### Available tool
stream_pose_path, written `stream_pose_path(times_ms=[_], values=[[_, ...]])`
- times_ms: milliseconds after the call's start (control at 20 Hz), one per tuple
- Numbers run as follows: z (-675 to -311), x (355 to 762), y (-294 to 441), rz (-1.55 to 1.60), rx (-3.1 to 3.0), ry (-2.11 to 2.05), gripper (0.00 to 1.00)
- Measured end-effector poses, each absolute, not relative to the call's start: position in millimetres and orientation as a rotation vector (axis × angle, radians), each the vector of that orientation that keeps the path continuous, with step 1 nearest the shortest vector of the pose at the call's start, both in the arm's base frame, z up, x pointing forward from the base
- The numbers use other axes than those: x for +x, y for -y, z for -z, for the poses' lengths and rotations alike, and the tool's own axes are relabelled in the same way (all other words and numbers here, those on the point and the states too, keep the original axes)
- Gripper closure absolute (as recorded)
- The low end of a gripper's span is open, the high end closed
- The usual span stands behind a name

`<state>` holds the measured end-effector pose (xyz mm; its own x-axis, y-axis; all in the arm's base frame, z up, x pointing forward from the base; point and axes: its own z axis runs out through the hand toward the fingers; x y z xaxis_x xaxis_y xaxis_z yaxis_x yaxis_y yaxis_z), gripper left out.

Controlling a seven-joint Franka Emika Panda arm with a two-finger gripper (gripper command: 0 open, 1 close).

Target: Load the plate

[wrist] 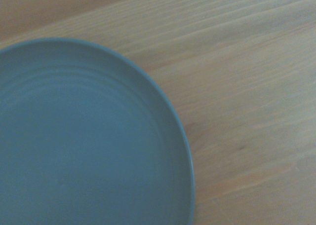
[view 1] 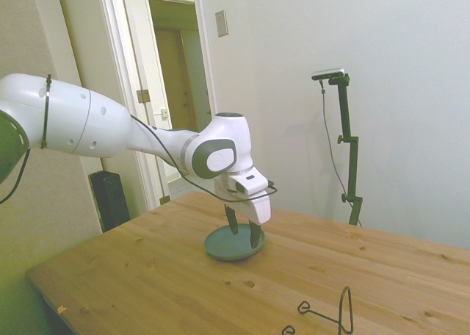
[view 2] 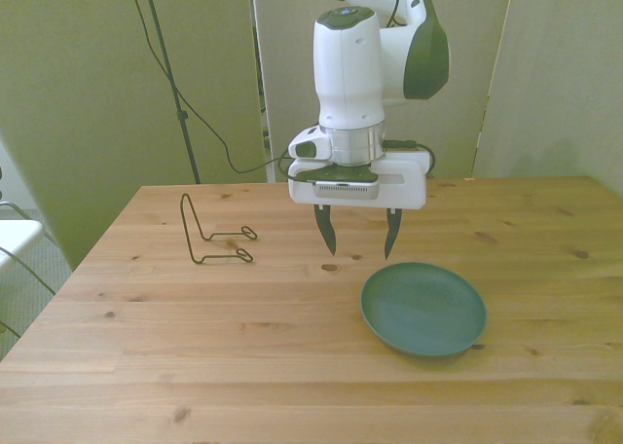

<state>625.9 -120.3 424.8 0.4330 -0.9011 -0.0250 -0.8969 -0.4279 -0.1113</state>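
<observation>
On the wooden bench [view 2: 243, 347] the grey-teal plate [view 2: 423, 308] lay flat, bare. In the front view the gripper [view 2: 357, 238] hung at the plate's eleven o'clock, jaws spread and holding nothing, tips above the wood. The wire rack [view 2: 209, 232] stood well apart, toward nine o'clock.

1. A plain indoor room, seemingly a home or flat used as a robot test space.
2. Bare pale walls [view 1: 382, 48], an open doorway [view 1: 172, 78] onto a hallway.
3. A wooden table [view 2: 243, 366] carries the setup.
</observation>
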Motion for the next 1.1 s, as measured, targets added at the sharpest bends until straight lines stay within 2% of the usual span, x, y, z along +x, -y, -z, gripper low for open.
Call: stream_pose_path(times_ms=[350,750,1100], values=[[-407,658,149,0.056,-2.497,-1.57,0.0],[-383,640,188,0.006,-2.429,-1.445,0.0],[-370,645,171,-0.045,-2.349,-1.434,0.0]])
